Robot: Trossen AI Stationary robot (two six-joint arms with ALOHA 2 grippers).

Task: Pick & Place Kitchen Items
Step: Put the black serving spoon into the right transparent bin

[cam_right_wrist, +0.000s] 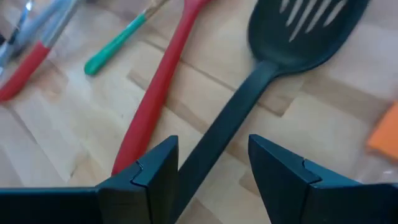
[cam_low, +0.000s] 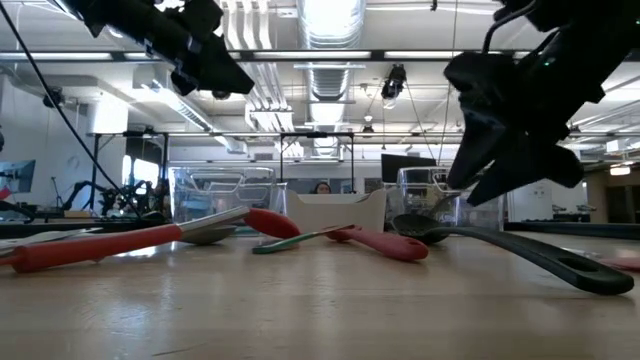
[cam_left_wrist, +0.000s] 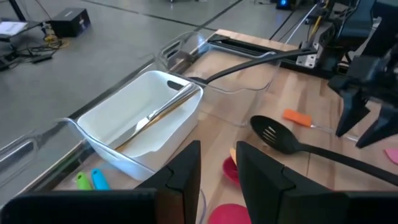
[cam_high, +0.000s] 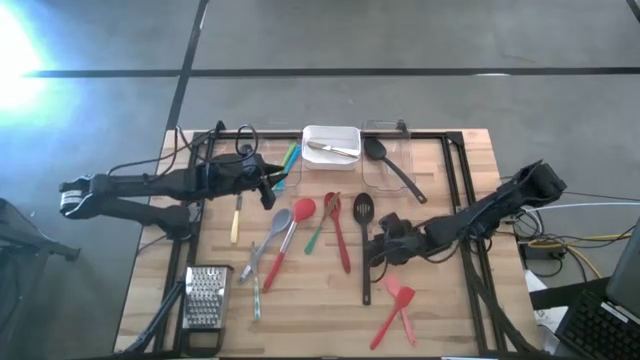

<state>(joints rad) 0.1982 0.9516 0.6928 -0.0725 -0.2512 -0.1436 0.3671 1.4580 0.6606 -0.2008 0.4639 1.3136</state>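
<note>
The right gripper point(cam_right_wrist: 211, 168) hangs with its jaws spread, one finger on each side of the handle of the black slotted spoon point(cam_right_wrist: 298, 31), so the handle passes up through the gap and out to the slotted bowl ahead. That is the relation the next move turns on: the spoon's long axis runs nearly in line with the gripper's reach, across the line the jaws would close along, and closing would likely catch the handle partway down its length. From above, the right gripper point(cam_high: 388, 238) sits at this spoon point(cam_high: 363, 240) near the table's middle, its handle pointing toward the front edge, and this arm is plainly the nearer one. Whether the fingers are already low enough to touch the handle is hard to judge; in the level view they seem just above the wood. Just beside the handle lies a red spoon point(cam_right_wrist: 158, 81), roughly parallel, close enough that one finger could nudge it. Farther off, the left gripper point(cam_left_wrist: 217, 174) is raised near the back left of the table, fingers a little apart and holding nothing, facing the white dish point(cam_left_wrist: 106, 121) that holds a piece of metal cutlery point(cam_left_wrist: 158, 115). Beyond it, a clear tray point(cam_high: 385, 170) carries a black ladle point(cam_high: 392, 165) resting across its rim.
</note>
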